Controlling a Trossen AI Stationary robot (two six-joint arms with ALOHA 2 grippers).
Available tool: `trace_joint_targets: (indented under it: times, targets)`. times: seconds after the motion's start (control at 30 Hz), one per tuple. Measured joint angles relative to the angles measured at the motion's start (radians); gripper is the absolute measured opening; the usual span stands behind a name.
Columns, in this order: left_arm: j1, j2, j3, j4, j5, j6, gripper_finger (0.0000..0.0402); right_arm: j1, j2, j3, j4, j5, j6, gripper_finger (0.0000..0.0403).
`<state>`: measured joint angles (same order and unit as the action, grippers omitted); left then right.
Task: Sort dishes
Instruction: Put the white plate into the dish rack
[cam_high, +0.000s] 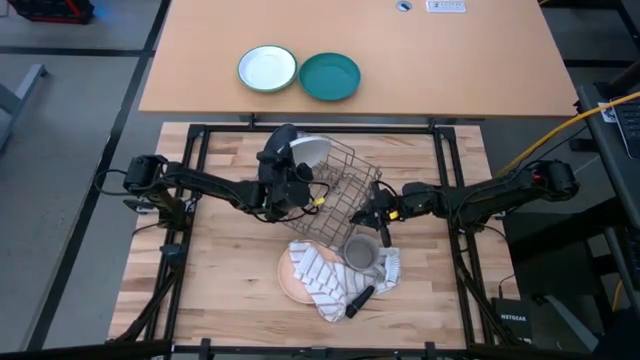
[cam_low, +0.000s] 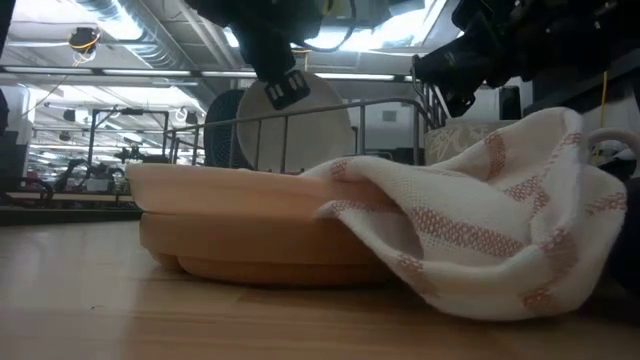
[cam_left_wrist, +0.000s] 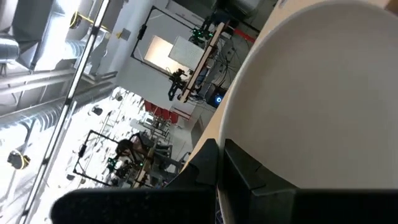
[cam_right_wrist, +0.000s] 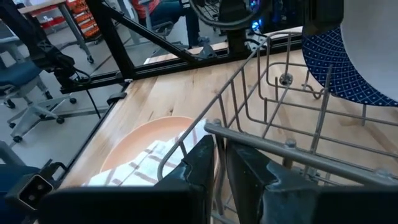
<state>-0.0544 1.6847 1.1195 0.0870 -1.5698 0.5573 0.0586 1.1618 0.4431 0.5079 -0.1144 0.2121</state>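
A wire dish rack (cam_high: 345, 190) stands mid-table. The white plate (cam_high: 310, 150) stands on edge at the rack's far left end, and my left gripper (cam_high: 292, 172) is shut on it. The blue patterned plate (cam_right_wrist: 333, 68) stands in the rack right behind the white plate (cam_right_wrist: 376, 46). My right gripper (cam_high: 374, 214) is part open around the rack's near right rim. The tan plate (cam_high: 292, 275) lies flat near the table's near edge, partly under a striped towel (cam_high: 330, 275). My left gripper pinches the white plate's rim (cam_left_wrist: 239, 146) between its two fingers, one on each face. In the low view the fingers (cam_low: 287, 88) come from above onto the plate's upper edge. The plate stands upright; its lower edge is hidden behind the tan plate. My right gripper has the rack's top rim wire (cam_right_wrist: 214, 129) between its two fingers, coming level from the table's right side. The fingers lie across the wire. The rack's base is on the table.
A grey mug (cam_high: 361, 254) sits on the striped towel, and a black handle (cam_high: 358, 298) lies at the towel's near end. A white green-rimmed bowl (cam_high: 267, 69) and a teal plate (cam_high: 329, 76) sit on the far table. A black frame (cam_high: 300, 128) borders the work surface.
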Motion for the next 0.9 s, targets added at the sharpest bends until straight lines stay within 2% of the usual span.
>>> trace_joint_targets:
  times: [0.17, 0.33, 0.6, 0.77, 0.9]
  targets:
    - [0.0, -0.01, 0.0, 0.014, -0.001, -0.059, 0.0, -0.001, -0.001, 0.0, 0.003, -0.067, 0.05, 0.0046]
    - [-0.004, -0.012, 0.0, 0.02, -0.001, -0.042, 0.0, 0.0, -0.002, 0.002, -0.03, -0.141, 0.097, 0.0046]
    - [-0.019, -0.013, 0.0, 0.025, -0.001, -0.037, 0.0, 0.0, -0.007, 0.002, -0.081, -0.186, 0.157, 0.0046]
    - [-0.044, -0.031, 0.0, 0.03, -0.001, -0.026, 0.0, 0.0, -0.072, 0.002, -0.051, -0.295, 0.134, 0.0046]
    - [-0.065, -0.056, 0.0, 0.029, -0.001, -0.025, 0.0, 0.0, -0.181, 0.005, -0.03, -0.306, 0.025, 0.0046]
